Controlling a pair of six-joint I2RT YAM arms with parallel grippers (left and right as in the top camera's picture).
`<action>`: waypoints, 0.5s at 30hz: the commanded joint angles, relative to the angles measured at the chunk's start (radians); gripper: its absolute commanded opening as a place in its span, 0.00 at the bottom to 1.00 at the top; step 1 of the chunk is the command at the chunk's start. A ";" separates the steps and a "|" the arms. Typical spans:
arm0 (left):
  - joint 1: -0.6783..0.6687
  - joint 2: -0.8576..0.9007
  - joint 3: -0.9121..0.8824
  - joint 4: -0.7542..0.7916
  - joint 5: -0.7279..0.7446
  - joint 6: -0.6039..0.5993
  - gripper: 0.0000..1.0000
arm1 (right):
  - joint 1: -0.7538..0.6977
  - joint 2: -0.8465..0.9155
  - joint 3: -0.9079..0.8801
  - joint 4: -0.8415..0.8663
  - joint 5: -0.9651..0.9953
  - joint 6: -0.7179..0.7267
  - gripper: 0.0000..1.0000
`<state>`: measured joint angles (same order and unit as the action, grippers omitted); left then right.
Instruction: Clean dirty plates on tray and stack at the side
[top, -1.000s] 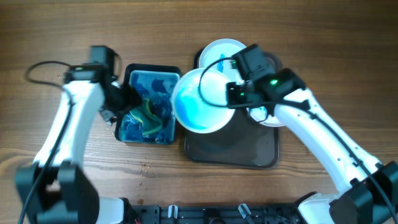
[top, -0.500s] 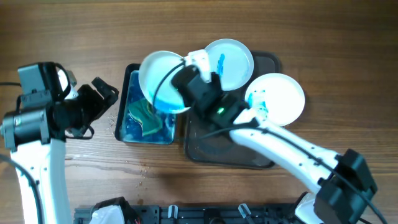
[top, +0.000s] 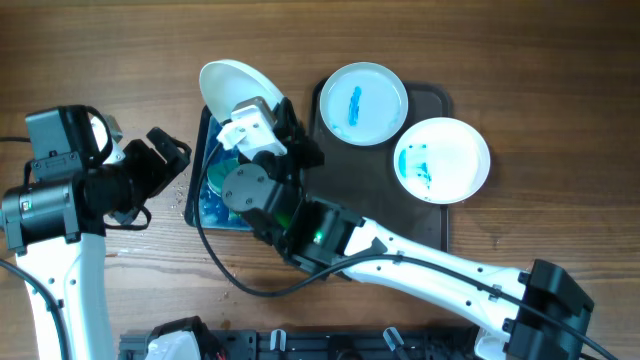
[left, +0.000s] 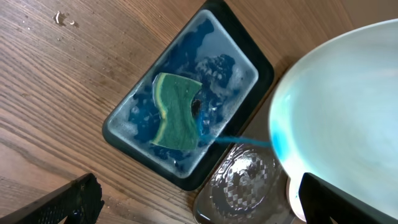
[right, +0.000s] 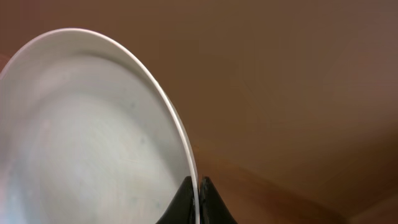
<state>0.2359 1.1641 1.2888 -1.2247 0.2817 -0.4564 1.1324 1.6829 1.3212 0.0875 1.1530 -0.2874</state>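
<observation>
My right gripper (right: 196, 200) is shut on the rim of a white plate (right: 93, 137). Overhead, this plate (top: 232, 85) is held tilted above the far end of the blue tub (top: 207, 192), with the gripper (top: 256, 104) at its near edge. In the left wrist view the plate (left: 348, 106) drips a thin blue stream into the tub (left: 134, 112). Two more plates, one with a blue streak (top: 362, 103) and one with a blue smear (top: 442, 158), lie on the dark brown tray (top: 370, 185). My left gripper (top: 162, 162) is open and empty, left of the tub.
The blue tub holds blue soapy water and a green-yellow sponge (left: 176, 112). The tray's wet near-left corner (left: 245, 186) shows beside the tub. My right arm (top: 400, 265) crosses the tray's front. Bare wooden table (top: 120, 60) lies around.
My right gripper has carried the plate left from over the tray and tipped it over the tub. My left gripper pulled out of the tub to the left and opened.
</observation>
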 joint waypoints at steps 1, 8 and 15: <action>0.005 -0.005 0.013 0.001 0.013 0.012 1.00 | 0.016 -0.015 0.019 0.026 0.063 -0.136 0.05; 0.005 -0.005 0.013 0.001 0.013 0.012 1.00 | 0.015 0.015 0.012 -0.003 0.032 -0.132 0.04; 0.005 -0.005 0.013 0.001 0.013 0.012 1.00 | 0.016 0.096 0.012 -0.026 0.018 -0.132 0.04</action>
<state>0.2359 1.1641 1.2888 -1.2247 0.2832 -0.4564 1.1446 1.7306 1.3212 0.0650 1.1774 -0.4103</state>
